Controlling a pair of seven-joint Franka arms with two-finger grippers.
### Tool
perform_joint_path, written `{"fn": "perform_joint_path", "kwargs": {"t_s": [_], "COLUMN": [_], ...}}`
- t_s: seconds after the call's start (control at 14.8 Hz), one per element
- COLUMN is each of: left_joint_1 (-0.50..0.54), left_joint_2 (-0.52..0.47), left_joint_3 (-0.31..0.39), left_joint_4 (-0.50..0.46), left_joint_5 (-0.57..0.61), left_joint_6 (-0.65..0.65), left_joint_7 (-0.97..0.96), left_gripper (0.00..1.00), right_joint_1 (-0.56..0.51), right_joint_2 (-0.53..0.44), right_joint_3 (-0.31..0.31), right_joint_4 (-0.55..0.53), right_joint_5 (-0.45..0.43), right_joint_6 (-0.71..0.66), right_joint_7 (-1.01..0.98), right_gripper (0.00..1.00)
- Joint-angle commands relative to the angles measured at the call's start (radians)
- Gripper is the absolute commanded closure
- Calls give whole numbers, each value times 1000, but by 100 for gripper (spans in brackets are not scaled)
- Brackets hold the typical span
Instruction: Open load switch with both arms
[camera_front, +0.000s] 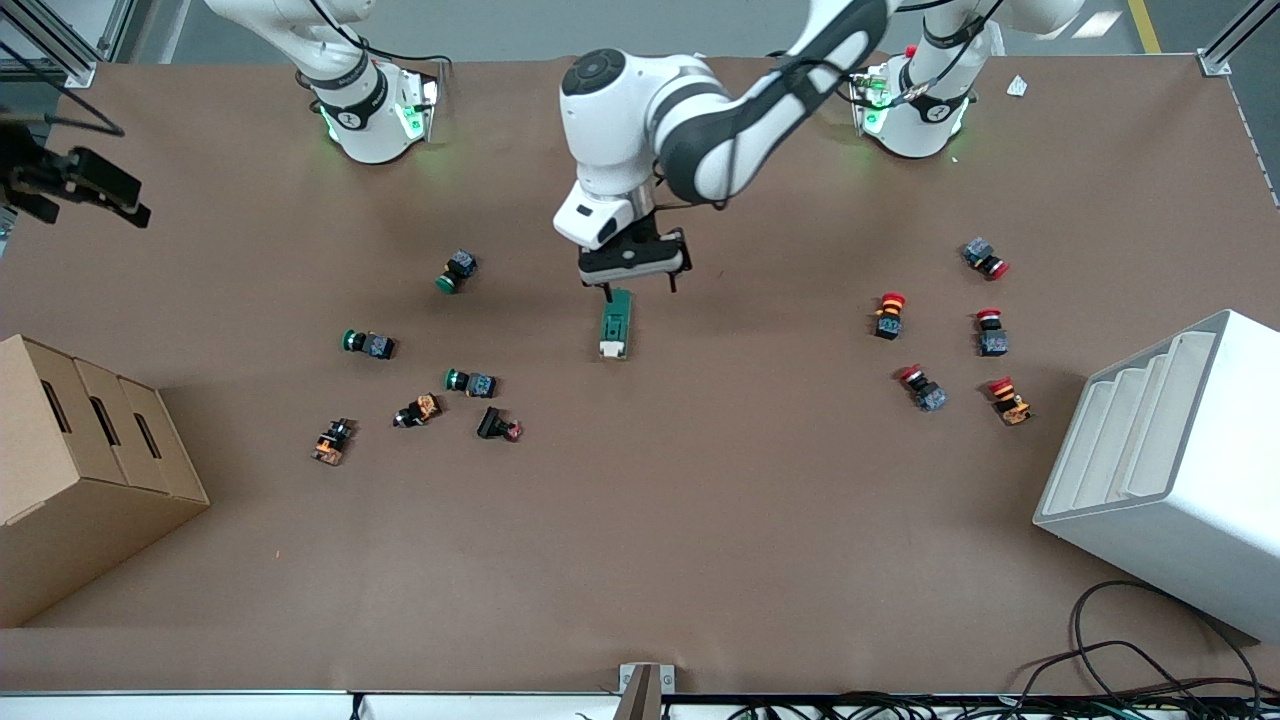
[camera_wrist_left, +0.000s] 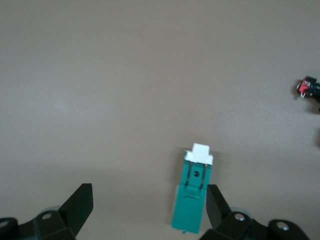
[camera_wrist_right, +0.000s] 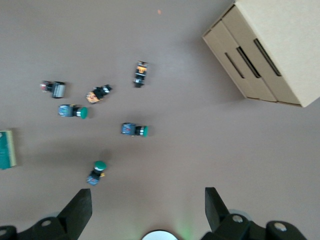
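Note:
The load switch (camera_front: 616, 324) is a dark green oblong block with a white tab on its end nearer the front camera; it lies flat at mid-table. My left gripper (camera_front: 640, 285) hangs open well above its other end. In the left wrist view the load switch (camera_wrist_left: 192, 200) sits between the jaws, close against one finger (camera_wrist_left: 216, 202), with a wide gap to the other; the left gripper (camera_wrist_left: 150, 205) holds nothing. My right gripper (camera_wrist_right: 148, 210) is open and empty, raised high near its arm's end of the table, where it is moving. The load switch (camera_wrist_right: 6, 149) shows at the edge of that view.
Green-capped push buttons (camera_front: 457, 270) and small black-and-orange parts (camera_front: 418, 410) lie scattered toward the right arm's end. Red-capped push buttons (camera_front: 890, 312) lie toward the left arm's end. A cardboard box (camera_front: 80, 450) and a white stepped rack (camera_front: 1160, 470) stand at the table's ends.

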Motion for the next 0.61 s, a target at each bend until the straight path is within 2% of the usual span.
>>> {"fn": "perform_joint_path", "kwargs": {"t_s": [0.0, 0.14, 0.34, 0.54], "left_joint_1": [-57, -71, -113, -129], "left_joint_2": [57, 74, 130, 175], "left_joint_3": [3, 2, 2, 3], "left_joint_4": [-42, -108, -126, -158], "left_joint_5": [172, 327, 510, 700], "left_joint_6": [28, 54, 108, 108], "left_joint_7": [-160, -262, -471, -611], "left_gripper": [0, 0, 0, 1], "right_joint_1": [-4, 15, 87, 132], "right_joint_2": [42, 69, 109, 155], "right_joint_3": [14, 17, 19, 19], "right_joint_4": [8, 1, -2, -6], "right_joint_5": [-38, -36, -32, 23], "right_joint_6": [7, 12, 12, 35], "right_joint_7": [1, 106, 379, 583], "right_gripper": [0, 0, 0, 0]}}
